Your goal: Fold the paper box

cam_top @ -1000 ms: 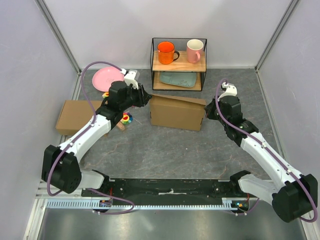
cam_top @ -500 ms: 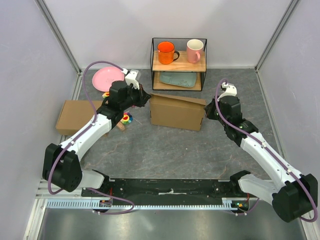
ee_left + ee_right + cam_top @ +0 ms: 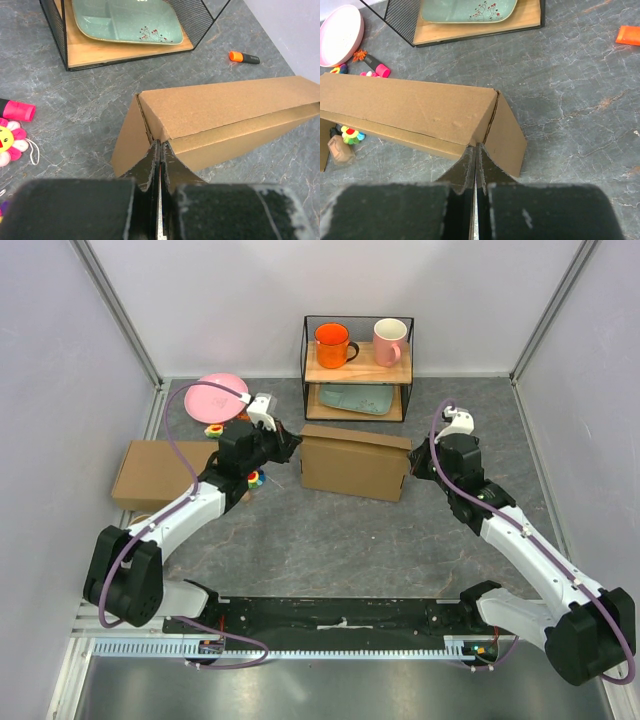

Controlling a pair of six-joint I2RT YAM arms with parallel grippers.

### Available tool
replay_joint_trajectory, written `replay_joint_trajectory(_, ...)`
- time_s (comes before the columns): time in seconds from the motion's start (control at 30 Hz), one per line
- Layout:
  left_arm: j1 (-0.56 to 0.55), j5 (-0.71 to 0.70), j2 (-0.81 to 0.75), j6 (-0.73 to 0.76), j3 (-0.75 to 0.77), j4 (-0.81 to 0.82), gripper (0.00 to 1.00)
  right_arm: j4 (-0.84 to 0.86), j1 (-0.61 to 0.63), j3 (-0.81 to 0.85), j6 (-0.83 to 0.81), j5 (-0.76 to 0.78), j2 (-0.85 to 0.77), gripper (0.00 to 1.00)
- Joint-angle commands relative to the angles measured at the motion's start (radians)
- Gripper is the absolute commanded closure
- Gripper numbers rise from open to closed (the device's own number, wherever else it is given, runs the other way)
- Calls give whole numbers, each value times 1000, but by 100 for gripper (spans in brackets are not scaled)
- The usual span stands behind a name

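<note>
The paper box (image 3: 355, 462), plain brown cardboard with its lid folded down, stands in the middle of the table. My left gripper (image 3: 291, 446) is shut at its left end. In the left wrist view the shut gripper (image 3: 160, 146) has its tips touching the corner where the lid meets the end flap of the paper box (image 3: 220, 112). My right gripper (image 3: 414, 462) is shut at the right end. Seen from the right wrist, that gripper (image 3: 476, 147) has its tips against the matching corner of the paper box (image 3: 410, 107). Nothing shows between either pair of fingers.
A second brown box (image 3: 155, 472) lies at the left. Behind stands a wire shelf (image 3: 306, 360) with an orange mug (image 3: 331, 344), a pink mug (image 3: 389, 340) and a green tray (image 3: 357, 398). A pink plate (image 3: 212, 397) and small toys (image 3: 250, 478) lie near the left arm; an orange marker (image 3: 243, 57) lies beyond the box.
My left gripper has closed and dropped slightly toward the box's left corner. The right arm and the box have not moved.
</note>
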Motion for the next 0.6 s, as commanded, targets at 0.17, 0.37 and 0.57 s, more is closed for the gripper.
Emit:
replay_joint_trajectory(0.17, -8, -62, -5, -33, 7, -210, 87, -198, 9, 54, 9, 10, -19, 75)
replay_joint_trajectory(0.37, -8, -66, -37, -19, 99, -321, 75, -270, 9, 164, -16, 31, -30, 56)
replay_joint_trajectory(0.57, -8, -36, -97, -5, 99, -338, 68, -295, 9, 224, -33, 34, -76, 50)
